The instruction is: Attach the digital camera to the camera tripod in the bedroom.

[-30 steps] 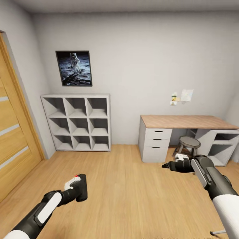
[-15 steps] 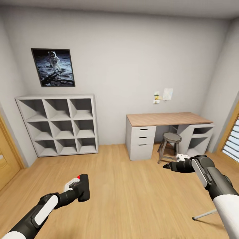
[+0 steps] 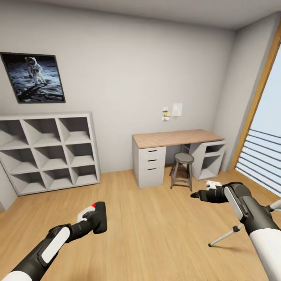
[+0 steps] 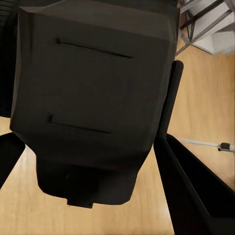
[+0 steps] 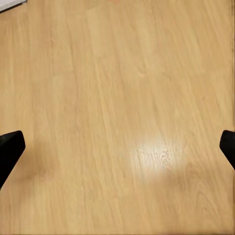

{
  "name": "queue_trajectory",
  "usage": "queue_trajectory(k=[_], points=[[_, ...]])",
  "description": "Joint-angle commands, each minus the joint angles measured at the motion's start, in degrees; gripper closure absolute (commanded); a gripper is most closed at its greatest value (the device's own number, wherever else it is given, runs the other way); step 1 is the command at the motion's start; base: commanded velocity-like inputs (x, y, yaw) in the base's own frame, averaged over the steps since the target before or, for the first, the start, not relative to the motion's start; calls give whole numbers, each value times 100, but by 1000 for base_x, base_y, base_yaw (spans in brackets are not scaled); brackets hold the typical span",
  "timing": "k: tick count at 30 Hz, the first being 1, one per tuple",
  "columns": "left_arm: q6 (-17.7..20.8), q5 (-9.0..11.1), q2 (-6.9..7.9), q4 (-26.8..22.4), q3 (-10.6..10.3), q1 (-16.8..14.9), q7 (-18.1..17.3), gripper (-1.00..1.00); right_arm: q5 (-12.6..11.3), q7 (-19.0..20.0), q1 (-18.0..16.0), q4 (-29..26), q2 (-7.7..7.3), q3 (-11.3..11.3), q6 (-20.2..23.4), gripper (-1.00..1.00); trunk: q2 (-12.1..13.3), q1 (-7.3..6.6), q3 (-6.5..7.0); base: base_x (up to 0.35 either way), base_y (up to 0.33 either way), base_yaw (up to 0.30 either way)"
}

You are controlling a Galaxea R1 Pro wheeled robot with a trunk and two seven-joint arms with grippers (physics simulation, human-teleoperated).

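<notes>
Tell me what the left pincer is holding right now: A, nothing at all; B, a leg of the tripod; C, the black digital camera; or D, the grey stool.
C: the left pincer is closed around the digital camera, whose black body sits between the fingers in the left wrist view, its red button visible from the head view.
</notes>
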Motion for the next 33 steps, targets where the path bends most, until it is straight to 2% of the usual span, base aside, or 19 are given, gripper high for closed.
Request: queue_trajectory(k=[1,8,12,28,33], points=[[21,15,1,-12,-12,-4,31,100,-8,5,-6,-3,2,8,20,-100,-6,2,-8,171,0,-291],[74,20,-41,-99,-28,-4,516,100,-19,5,-6,0,31,11,24,-100,-6,2,-8,268,0,-130],[85,23,-47,-181,-32,-4,647,100,-23,0,-6,15,43,6,-11,-100,-6,2,-8,310,0,-29],[91,5,-71,-249,-51,-4,803,100,-75,12,-6,332,79,-16,-76,-100,-6,2,-8,319,-21,-4],[84,-73,-116,-252,-55,-4,806,100,-82,45,-6,336,81,-19,-82,-100,-6,2,-8,298,-131,0]])
